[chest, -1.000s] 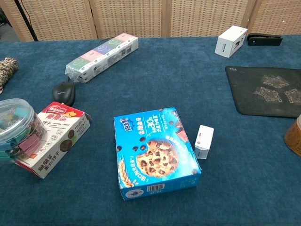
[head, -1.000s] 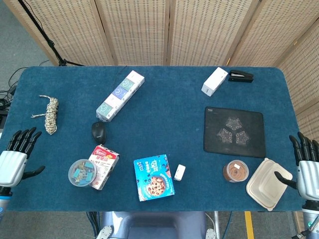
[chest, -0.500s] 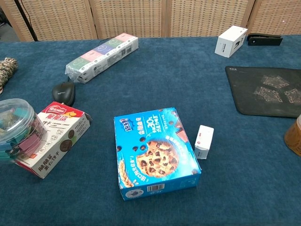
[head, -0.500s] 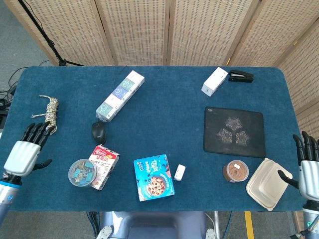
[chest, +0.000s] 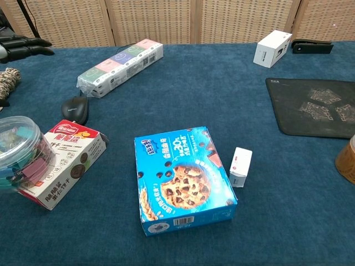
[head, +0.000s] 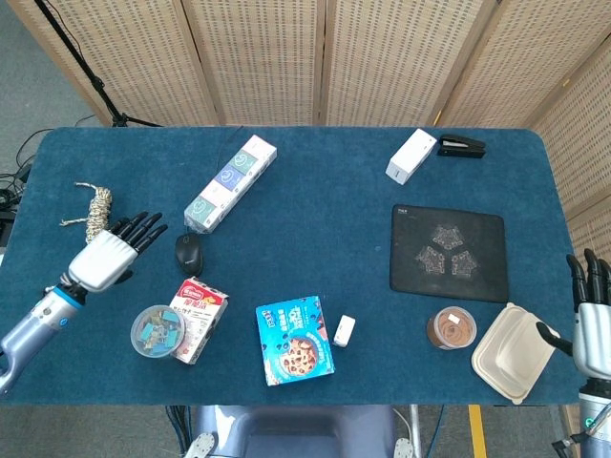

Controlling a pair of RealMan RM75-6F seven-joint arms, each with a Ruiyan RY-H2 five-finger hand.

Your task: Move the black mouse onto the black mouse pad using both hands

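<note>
The black mouse (head: pixel 189 253) lies on the blue table left of centre, also at the left of the chest view as the mouse (chest: pixel 76 108). The black mouse pad (head: pixel 448 252) with a grey emblem lies flat at the right; its near-left part is the pad (chest: pixel 313 106) in the chest view. My left hand (head: pixel 110 253) hovers open just left of the mouse, fingers spread toward it; its dark fingertips (chest: pixel 22 45) show at the chest view's top left. My right hand (head: pixel 593 320) is open at the table's right edge, holding nothing.
A red-and-white snack box (head: pixel 199 318) and a clear tub of clips (head: pixel 157 330) sit just in front of the mouse. A long tissue pack (head: pixel 230 183) lies behind it, a rope bundle (head: pixel 96 216) to the left. A blue cookie box (head: pixel 294 339), small white box (head: pixel 344 330), brown cup (head: pixel 451 327) and beige container (head: pixel 515 351) lie along the front.
My left hand has moved down and right from the table's left edge to just beside the mouse. My right hand has stayed put at the right edge.
</note>
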